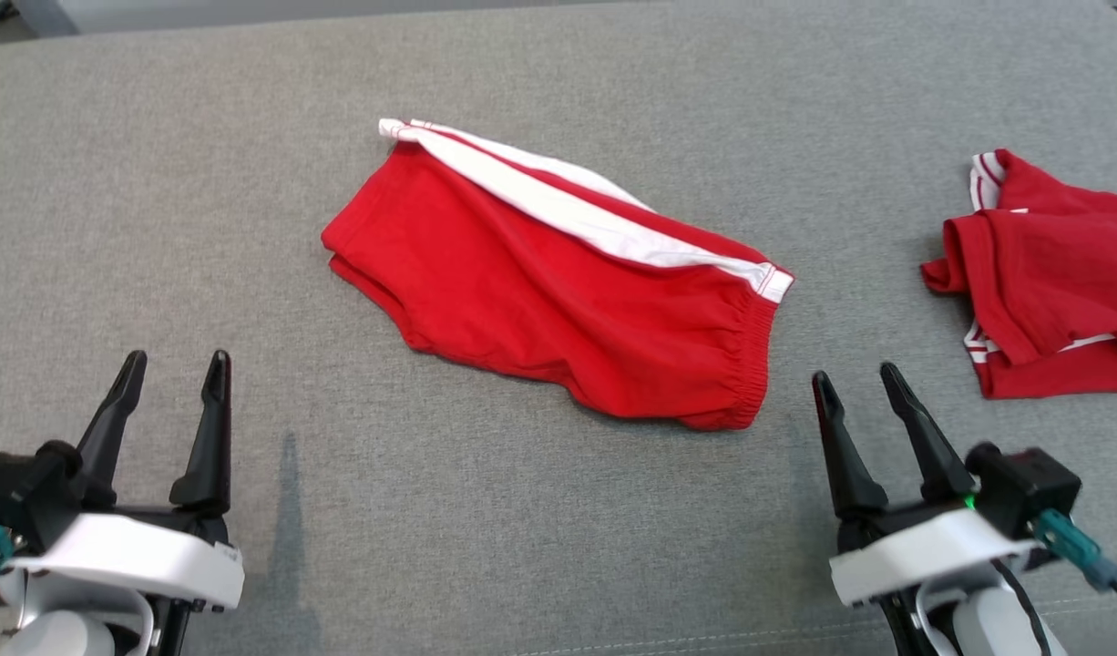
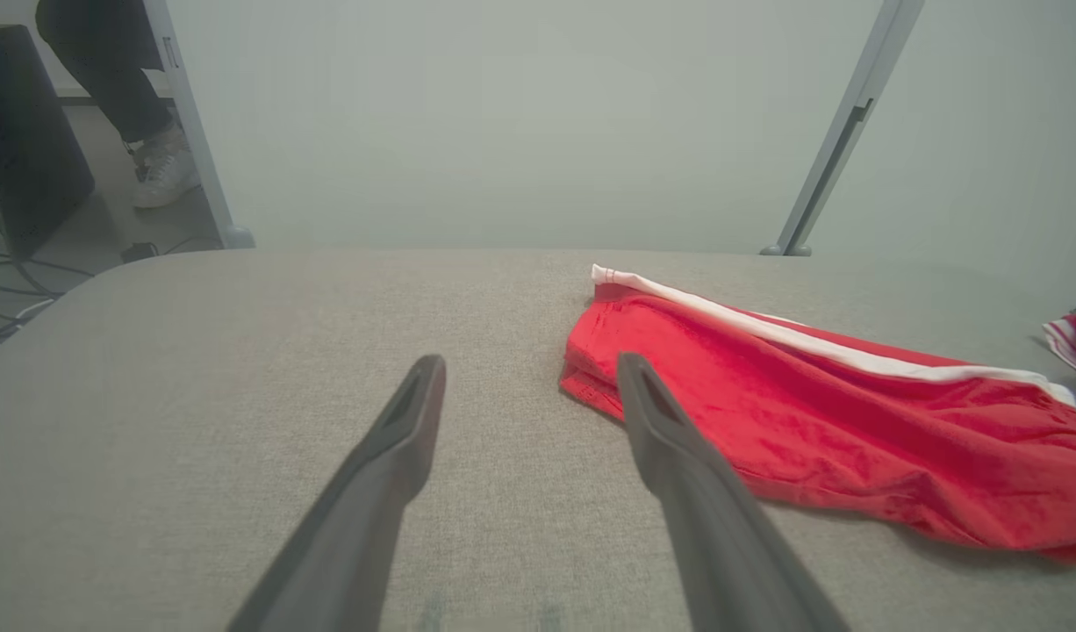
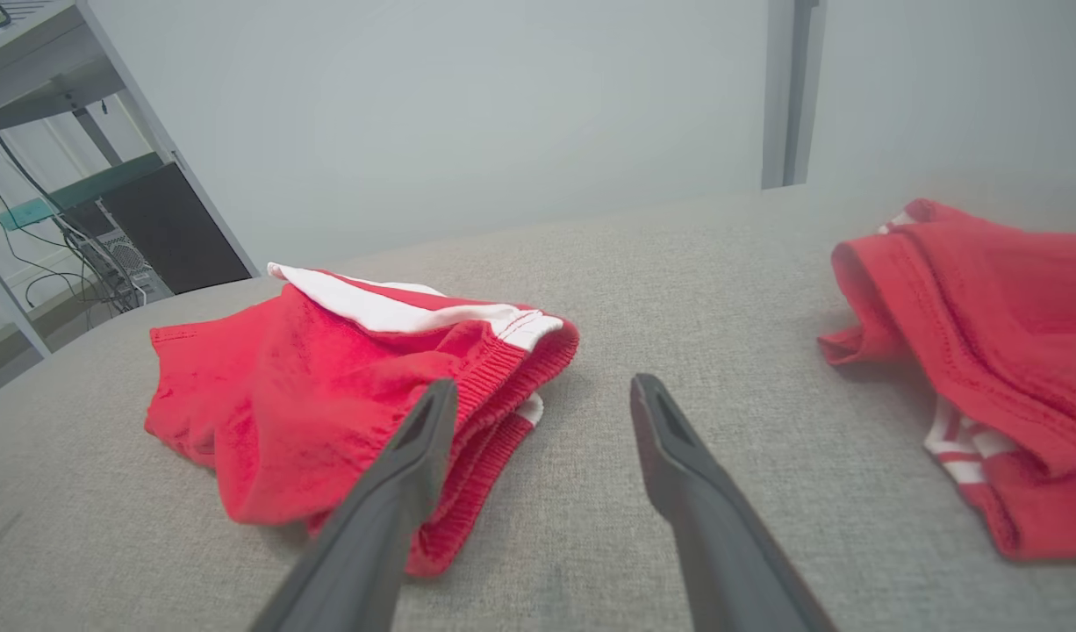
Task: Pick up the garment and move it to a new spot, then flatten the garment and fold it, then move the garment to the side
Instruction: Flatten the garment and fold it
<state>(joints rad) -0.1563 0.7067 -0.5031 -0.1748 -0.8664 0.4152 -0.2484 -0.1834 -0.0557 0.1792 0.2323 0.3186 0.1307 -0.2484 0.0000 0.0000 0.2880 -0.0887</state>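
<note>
Red shorts [image 1: 558,292] with a white side stripe and an elastic waistband lie folded in the middle of the grey cloth surface [image 1: 558,510], also in the left wrist view [image 2: 819,421] and the right wrist view [image 3: 327,386]. My left gripper [image 1: 178,366] is open at the lower left, short of the shorts' leg end, nothing between its fingers [image 2: 398,439]. My right gripper [image 1: 856,380] is open at the lower right, just off the waistband end, its fingers [image 3: 678,456] empty.
A second red garment with white trim [image 1: 1050,273] lies crumpled at the right edge, seen too in the right wrist view [image 3: 986,351]. Beyond the surface's far left corner stand a person's leg and shoe [image 2: 161,167], cables and shelving [image 3: 55,175].
</note>
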